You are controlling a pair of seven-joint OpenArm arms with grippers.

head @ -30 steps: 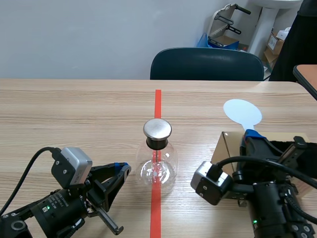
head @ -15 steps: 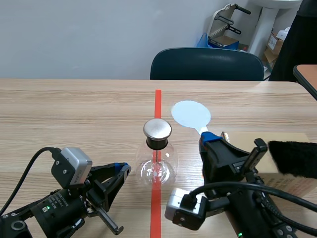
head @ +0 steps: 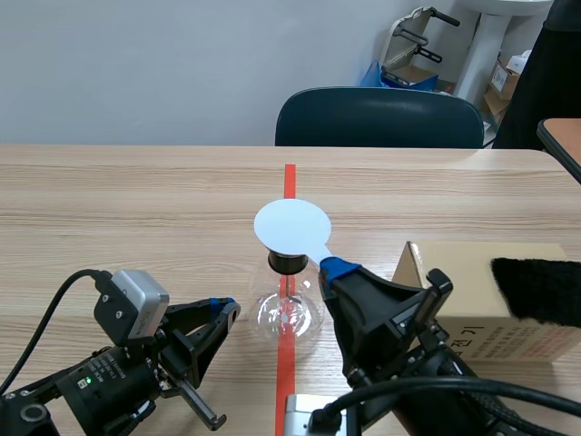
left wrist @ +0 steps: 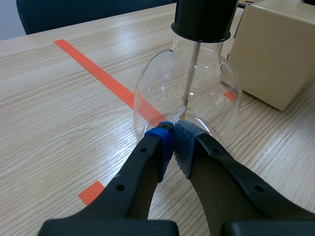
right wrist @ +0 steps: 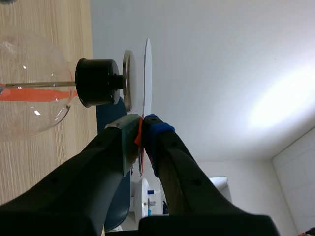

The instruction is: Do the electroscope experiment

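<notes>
The electroscope is a clear glass flask point(head: 288, 313) with a black stopper point(left wrist: 203, 19), a metal rod inside and a round metal cap point(right wrist: 127, 81). A white round paddle point(head: 291, 227) hovers flat just over that cap and hides it in the scene view. My right gripper point(head: 338, 270) is shut on the paddle's handle, seen edge-on in the right wrist view as a thin white disc point(right wrist: 147, 73) a small gap from the cap. My left gripper point(left wrist: 172, 140) rests low on the table, shut on nothing, its tips at the foot of the flask point(left wrist: 187, 93).
A cardboard box point(head: 472, 286) stands right of the flask, with a black furry cloth point(head: 540, 289) on its top. A dark chair point(head: 379, 118) stands behind the table's far edge. An orange-red tape line runs under the flask.
My right arm has swung left with the paddle, from above the box to over the flask's cap. The left arm has stayed where it was.
</notes>
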